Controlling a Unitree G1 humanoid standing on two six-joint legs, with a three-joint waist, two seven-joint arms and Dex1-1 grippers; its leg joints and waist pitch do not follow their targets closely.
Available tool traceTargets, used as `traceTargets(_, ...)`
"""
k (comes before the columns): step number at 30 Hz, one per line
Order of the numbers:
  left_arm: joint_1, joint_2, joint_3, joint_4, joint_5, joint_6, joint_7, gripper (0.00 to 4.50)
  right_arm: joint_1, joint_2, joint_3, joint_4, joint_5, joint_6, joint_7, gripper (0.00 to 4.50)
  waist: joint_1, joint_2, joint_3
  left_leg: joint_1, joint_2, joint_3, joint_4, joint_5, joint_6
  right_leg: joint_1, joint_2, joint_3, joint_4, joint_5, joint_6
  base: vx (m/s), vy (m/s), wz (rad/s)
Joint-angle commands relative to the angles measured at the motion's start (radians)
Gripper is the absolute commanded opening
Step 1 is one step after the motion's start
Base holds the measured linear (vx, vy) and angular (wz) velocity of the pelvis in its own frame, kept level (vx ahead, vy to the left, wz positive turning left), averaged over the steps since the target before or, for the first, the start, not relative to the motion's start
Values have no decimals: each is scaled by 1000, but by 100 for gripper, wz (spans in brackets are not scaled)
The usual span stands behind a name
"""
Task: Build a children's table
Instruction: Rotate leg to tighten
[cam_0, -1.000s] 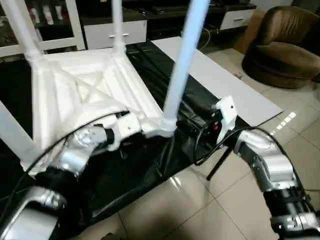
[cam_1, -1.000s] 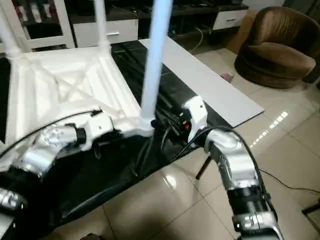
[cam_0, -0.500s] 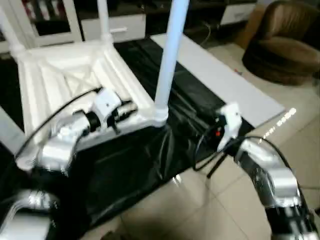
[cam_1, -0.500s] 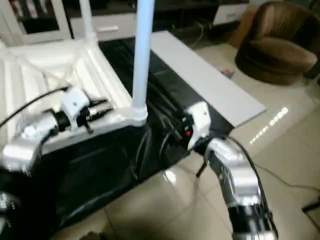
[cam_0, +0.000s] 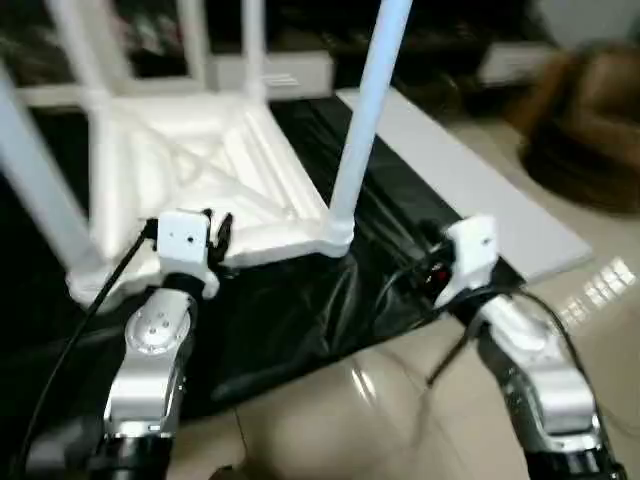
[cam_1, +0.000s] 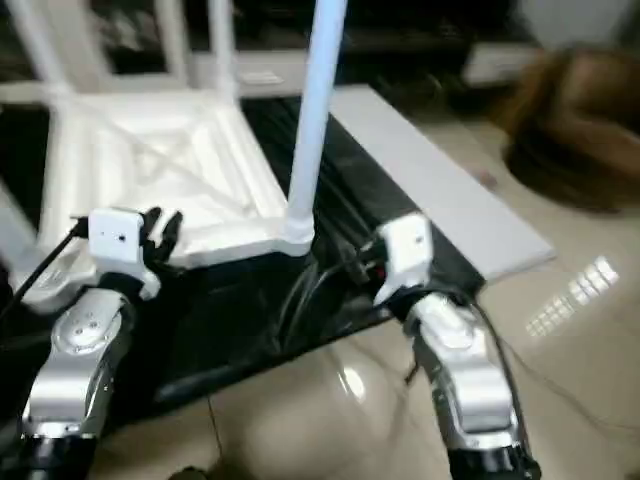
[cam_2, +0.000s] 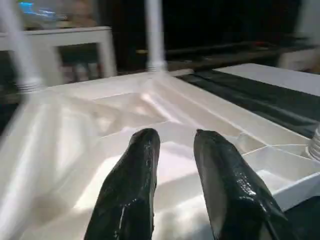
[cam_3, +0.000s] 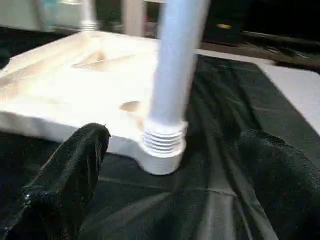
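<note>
The children's table lies upside down on a black sheet, its X-ribbed top (cam_0: 200, 170) facing up. White legs stand upright in its corner sockets. The near-right leg (cam_0: 365, 130) sits threaded in its socket (cam_3: 162, 145). My left gripper (cam_2: 175, 137) hovers over the near rim of the top (cam_2: 165, 125), its fingers (cam_2: 135, 190) slightly apart with nothing between them. My right gripper (cam_3: 177, 135) is open wide, one finger (cam_3: 75, 170) on each side of the near-right leg's base, not touching it. Its white camera housing (cam_0: 470, 250) hides it in the head views.
The black sheet (cam_0: 300, 300) covers a raised work table under the children's table. A long white board (cam_0: 470, 180) lies to the right. A brown armchair (cam_0: 590, 120) stands at the far right, white shelves (cam_0: 290, 70) behind. Glossy tiles (cam_0: 350, 420) are in front.
My left gripper has let go of the rim near the right corner, parted its fingers and moved left along the near edge. The camera has shifted. The right gripper stays open by the leg.
</note>
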Motion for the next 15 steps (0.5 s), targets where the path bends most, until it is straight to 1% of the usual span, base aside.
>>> traceTargets(1,0,-5,-17,-37,6,53,15,147,-11,1,-4,14,-19,-1,-8,450,18,-11,-22,-9,1,144,175,-250,102,36,-231,32,-252,-648,-202,-29,-176,41)
traceTargets(2,1,-7,-17,-41,6,62,17,147,-12,1,-5,16,-19,0,-8,450,19,-15,-37,-10,12,150,149,-266,116,64,-233,27,-237,-576,-176,37,-149,44)
traceTargets(3,6,-11,-20,-50,10,70,23,147,-15,3,-9,21,-20,5,-14,450,28,11,-63,37,57,140,57,-277,141,93,-231,-7,-236,-417,-128,37,-149,44)
traceTargets(4,12,-12,-28,-59,14,82,23,147,-17,4,-12,28,-19,8,-17,450,28,30,-82,69,82,126,-5,-242,149,102,-186,-41,-223,-305,-96,-22,-172,87)
traceTargets(5,16,-12,-37,-64,20,86,24,147,-18,3,-14,33,-21,10,-21,450,-7,72,-103,174,266,-70,-146,-16,285,10,-75,-66,-27,-77,12,-6,-208,85)
traceTargets(6,23,-12,-49,-73,29,86,27,147,-19,-1,-16,41,-29,12,-33,450,-41,53,-93,195,270,-105,-128,252,453,-111,-53,7,82,-141,59,-6,-208,85)
traceTargets(7,26,-12,-52,-75,32,83,28,147,-19,-2,-16,41,-31,13,-36,450,-25,61,-86,165,212,-86,-104,412,545,-153,-52,60,121,-130,56,7,-194,70)
traceTargets(8,27,-21,-50,-80,27,93,32,147,-18,0,-24,44,-32,21,-53,450,-33,54,-93,161,187,-94,-104,493,581,-156,-51,84,119,-107,64,-34,-189,64)
traceTargets(9,28,-27,-49,-84,23,102,35,147,-18,1,-30,46,-32,26,-66,450,-21,45,-87,115,96,-56,-103,546,594,-132,-39,121,62,-11,93,-34,-189,64)
traceTargets(10,29,-31,-48,-88,16,102,33,147,-17,2,-32,47,-32,26,-70,450,-13,30,-81,84,36,-31,-96,488,546,-103,-44,146,-6,65,79,-53,-260,62)
traceTargets(11,34,-44,-46,-104,-14,114,19,147,-15,13,-49,53,-26,26,-93,450,-11,6,-80,94,11,61,-45,275,419,-87,-98,174,-110,87,-16,-15,-274,32)
traceTargets(12,35,-44,-46,-108,-18,117,16,147,-14,16,-52,54,-23,26,-95,450,15,-31,-67,33,-23,99,-27,103,296,-20,-144,205,-150,-35,-59,-15,-274,32)
traceTargets(13,37,-52,-38,-115,-37,133,15,147,-13,16,-45,56,-36,39,-106,450,35,-59,-77,48,-3,109,-67,30,139,-3,-133,209,-152,-158,81,-24,-261,0)
traceTargets(14,38,-53,-32,-117,-40,140,20,147,-11,13,-31,54,-49,39,-104,450,38,-63,-71,54,-7,114,-83,12,84,-2,-116,203,-156,-226,173,-77,-260,2)
traceTargets(15,40,-50,-28,-122,-38,132,25,147,-6,20,-23,48,-45,35,-98,450,42,-57,-68,66,4,125,-106,-21,24,-4,-110,209,-176,-359,310,-77,-260,2)
